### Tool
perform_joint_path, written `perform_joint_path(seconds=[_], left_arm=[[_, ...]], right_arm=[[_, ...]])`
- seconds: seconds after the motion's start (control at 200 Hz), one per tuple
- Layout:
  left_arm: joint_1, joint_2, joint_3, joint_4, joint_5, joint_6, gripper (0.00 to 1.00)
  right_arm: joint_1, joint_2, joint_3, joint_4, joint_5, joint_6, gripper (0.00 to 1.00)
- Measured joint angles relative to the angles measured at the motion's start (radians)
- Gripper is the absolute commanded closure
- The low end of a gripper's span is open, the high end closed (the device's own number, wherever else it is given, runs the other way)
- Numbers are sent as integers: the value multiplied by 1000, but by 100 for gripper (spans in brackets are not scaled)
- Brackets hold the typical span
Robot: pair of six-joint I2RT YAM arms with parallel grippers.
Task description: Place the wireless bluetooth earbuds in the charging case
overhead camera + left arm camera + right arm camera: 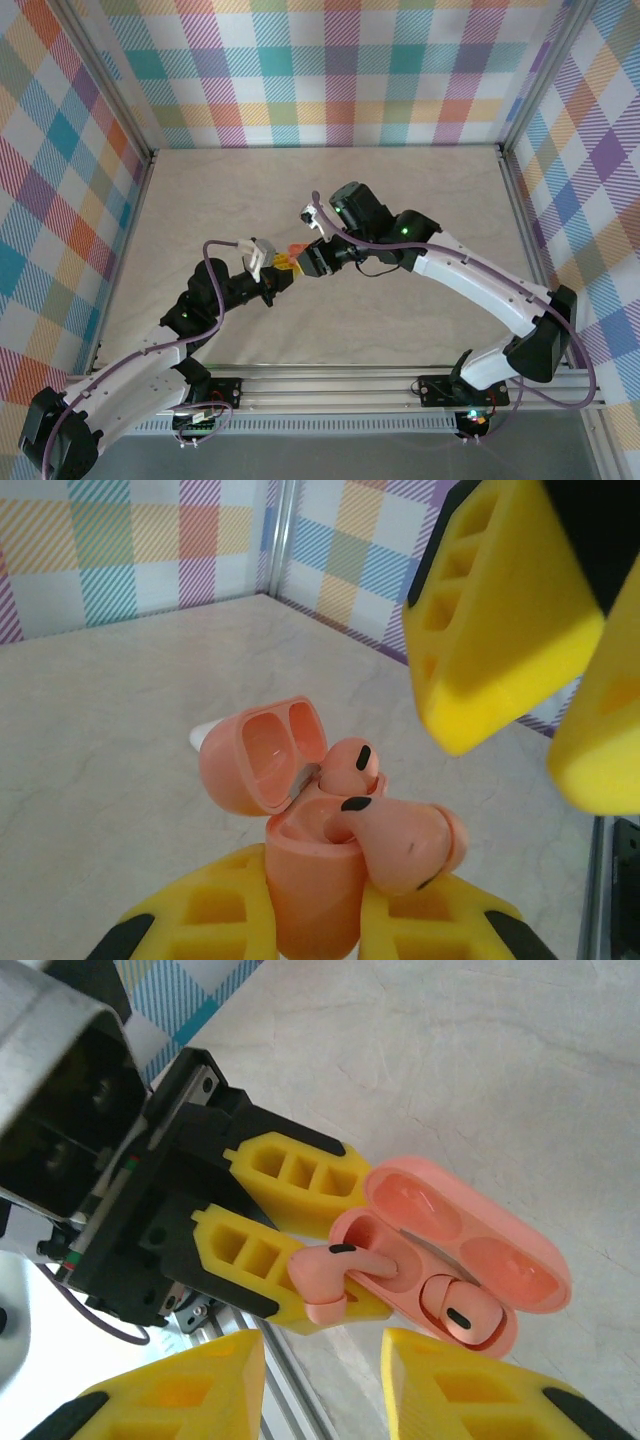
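The salmon-pink charging case (310,890) stands upright, clamped in the left gripper (310,930), with its lid (265,755) swung open toward 11 o'clock in the left wrist view. In the right wrist view, one salmon-pink earbud (462,1317) sits seated in its well at the case's 5 o'clock end. The second pink earbud (335,1270) lies tilted, its stem in the other well and its head hanging over the rim toward 9 o'clock.

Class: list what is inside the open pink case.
A seated pink earbud, fully in; a tilted pink earbud, half in. The case hides their stem ends.
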Motion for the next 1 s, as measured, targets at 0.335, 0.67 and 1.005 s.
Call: perform_joint_path(seconds=[0.335,0.67,1.005], left_arm=[[0,18,0,21,35,1,100],[0,53,0,21,55,8,100],[0,56,0,22,55,13,100]], right_arm=[[0,31,25,-32,-3,-67,66],[15,50,40,-49,1,-95,66],[21,70,54,-67,10,-117,64]])
